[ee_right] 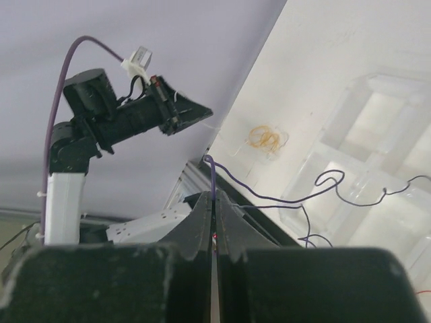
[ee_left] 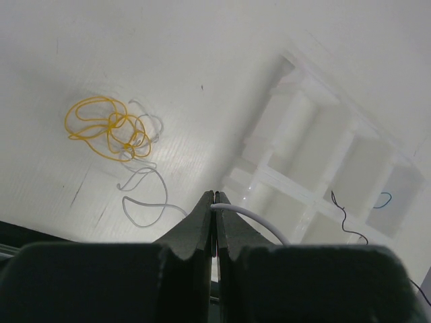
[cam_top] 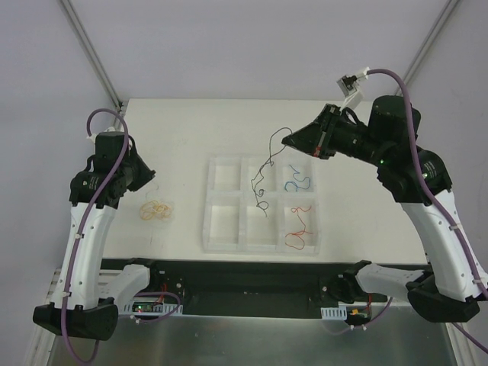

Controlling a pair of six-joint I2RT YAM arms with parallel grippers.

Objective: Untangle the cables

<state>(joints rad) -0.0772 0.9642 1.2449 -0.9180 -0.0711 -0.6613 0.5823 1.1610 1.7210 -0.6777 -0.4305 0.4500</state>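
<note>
My right gripper [cam_top: 287,140] [ee_right: 213,195] is shut partway along a thin dark wire [cam_top: 268,162] [ee_right: 269,196] and holds it up. The wire hangs down into the middle cells of the clear tray [cam_top: 226,245]. A blue wire [cam_top: 297,182] lies in the tray's far right cell and a red wire [cam_top: 299,229] in its near right cell. My left gripper [cam_top: 153,174] [ee_left: 215,196] is shut on a white wire [ee_left: 257,219] above the table. A yellow curly wire [cam_top: 156,211] [ee_left: 104,126] lies left of the tray, tangled with a white wire [ee_left: 145,202].
The tray [ee_left: 269,171] has six cells; its left ones hold nothing I can see. The left arm [ee_right: 128,114] shows in the right wrist view, raised over the table's edge. The black rail [cam_top: 244,278] with both arm bases runs along the near edge.
</note>
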